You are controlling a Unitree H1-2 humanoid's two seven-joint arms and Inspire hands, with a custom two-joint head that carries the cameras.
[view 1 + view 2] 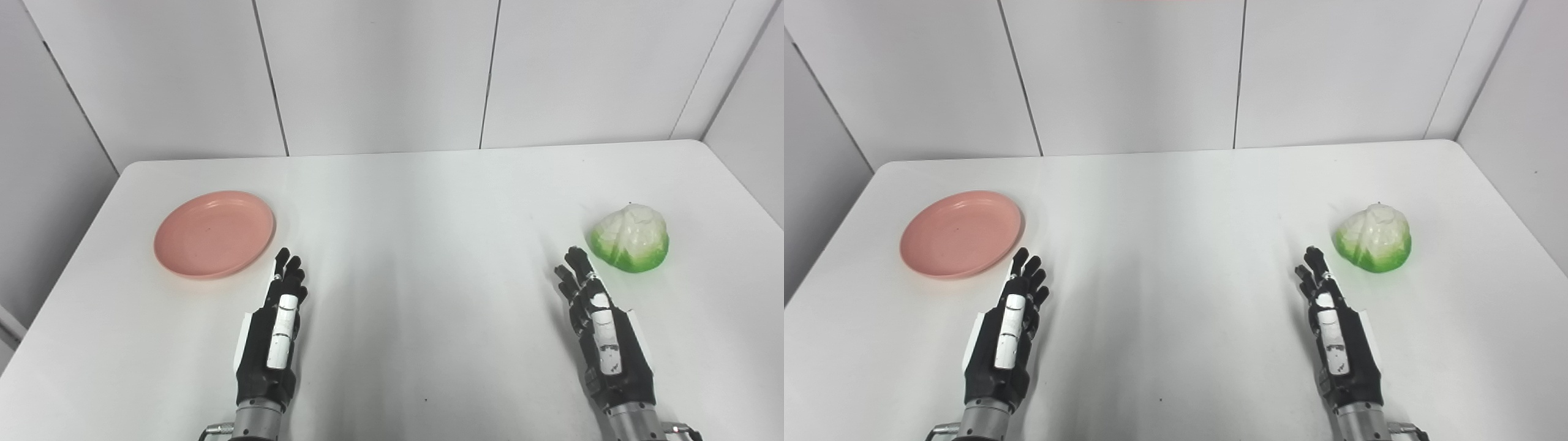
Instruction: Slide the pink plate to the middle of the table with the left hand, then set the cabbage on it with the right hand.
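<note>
The pink plate (214, 233) lies empty on the left side of the white table (416, 245). The cabbage (631, 237), white on top and green at the base, sits on the right side. My left hand (275, 331) is open, fingers straight, just right of and nearer than the plate, not touching it. My right hand (597, 331) is open, fingers straight, just left of and nearer than the cabbage, not touching it. Both also show in the right eye view: left hand (1007, 334), right hand (1335, 334), plate (961, 233), cabbage (1374, 246).
White wall panels (380, 73) stand close behind the table's far edge and along both sides. Nothing else stands on the table.
</note>
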